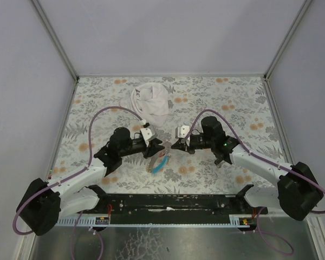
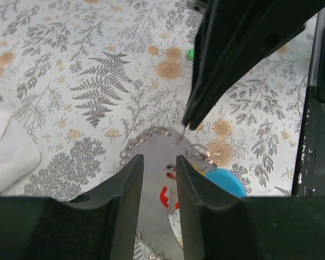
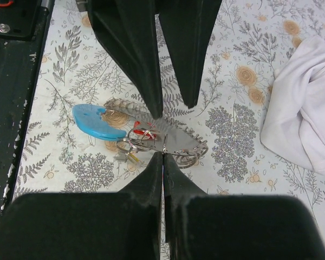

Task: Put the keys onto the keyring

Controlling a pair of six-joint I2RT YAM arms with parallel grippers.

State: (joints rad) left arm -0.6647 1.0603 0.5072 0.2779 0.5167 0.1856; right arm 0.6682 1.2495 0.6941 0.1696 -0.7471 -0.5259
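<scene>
The keyring (image 3: 151, 136) hangs from my right gripper above the floral table as a cluster of thin metal rings joined to a grey strap (image 3: 176, 140) and a light-blue piece (image 3: 95, 120). A red key (image 3: 140, 130) and a yellow key (image 3: 131, 157) sit among the rings. My right gripper (image 3: 162, 154) is shut, with a thin wire of the ring pinched at its tips. My left gripper (image 2: 159, 162) stands open above the strap, with the red key (image 2: 163, 196) showing in the gap. The two grippers face each other closely (image 1: 158, 147) (image 1: 172, 145). A small green key head (image 2: 190, 53) peeks out beside the right finger.
A crumpled white cloth (image 1: 151, 100) lies behind the grippers at the back of the table. The black base rail (image 1: 168, 203) runs along the near edge. Grey walls enclose the table on three sides.
</scene>
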